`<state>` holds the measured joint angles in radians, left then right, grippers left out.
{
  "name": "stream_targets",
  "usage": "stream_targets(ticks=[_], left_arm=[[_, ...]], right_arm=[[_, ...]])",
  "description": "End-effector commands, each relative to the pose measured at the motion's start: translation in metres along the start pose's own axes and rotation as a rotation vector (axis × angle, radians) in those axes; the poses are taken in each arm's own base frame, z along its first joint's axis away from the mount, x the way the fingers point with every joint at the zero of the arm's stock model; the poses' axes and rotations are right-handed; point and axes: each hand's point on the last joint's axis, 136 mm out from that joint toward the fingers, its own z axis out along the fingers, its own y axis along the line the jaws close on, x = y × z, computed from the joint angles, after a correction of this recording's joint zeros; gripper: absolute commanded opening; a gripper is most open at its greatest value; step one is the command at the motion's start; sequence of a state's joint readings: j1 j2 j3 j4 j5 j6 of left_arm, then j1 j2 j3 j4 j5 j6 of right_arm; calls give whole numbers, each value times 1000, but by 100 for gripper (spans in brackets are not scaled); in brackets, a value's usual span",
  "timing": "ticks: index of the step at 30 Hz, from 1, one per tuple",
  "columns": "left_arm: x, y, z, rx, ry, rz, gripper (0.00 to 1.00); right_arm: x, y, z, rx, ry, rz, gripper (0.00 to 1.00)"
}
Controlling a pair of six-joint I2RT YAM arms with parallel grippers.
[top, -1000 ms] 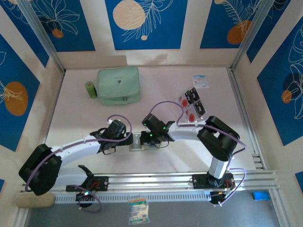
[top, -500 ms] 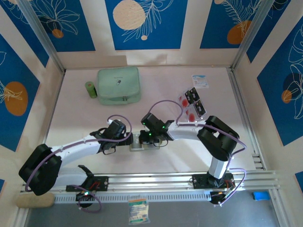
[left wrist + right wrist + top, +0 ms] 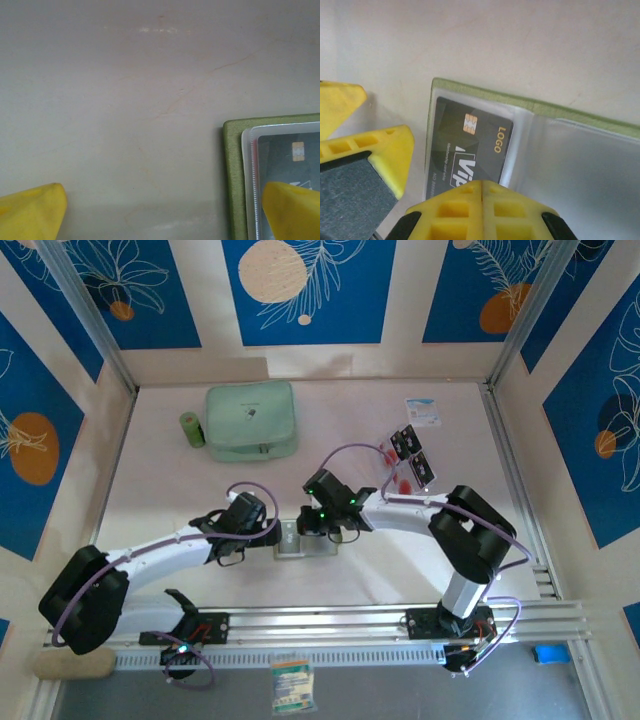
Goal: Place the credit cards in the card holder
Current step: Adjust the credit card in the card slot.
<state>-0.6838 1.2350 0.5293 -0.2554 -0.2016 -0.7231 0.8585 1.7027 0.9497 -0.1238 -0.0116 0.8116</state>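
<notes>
Right wrist view shows you the right gripper (image 3: 482, 192), fingers pressed together, at 6 o'clock of the black VIP card (image 3: 470, 140) in the open card holder (image 3: 485, 97) on the table (image 3: 520, 40), so push slowly and flat while the wide-spread left gripper (image 3: 160, 215) hovers by its edge.

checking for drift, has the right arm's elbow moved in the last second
Yes. In the top view the right arm's elbow has swung to the right, closer to the fixed right rail along the table edge.
</notes>
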Motion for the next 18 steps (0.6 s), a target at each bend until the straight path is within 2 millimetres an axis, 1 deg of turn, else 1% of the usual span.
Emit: stream_targets(ticks=[1, 18], left_arm=[[-8, -9, -9, 24, -9, 21, 100], [-6, -6, -8, 18, -6, 21, 100]], right_arm=[[-1, -1, -8, -7, 7, -6, 0], [1, -3, 17, -7, 51, 11, 0]])
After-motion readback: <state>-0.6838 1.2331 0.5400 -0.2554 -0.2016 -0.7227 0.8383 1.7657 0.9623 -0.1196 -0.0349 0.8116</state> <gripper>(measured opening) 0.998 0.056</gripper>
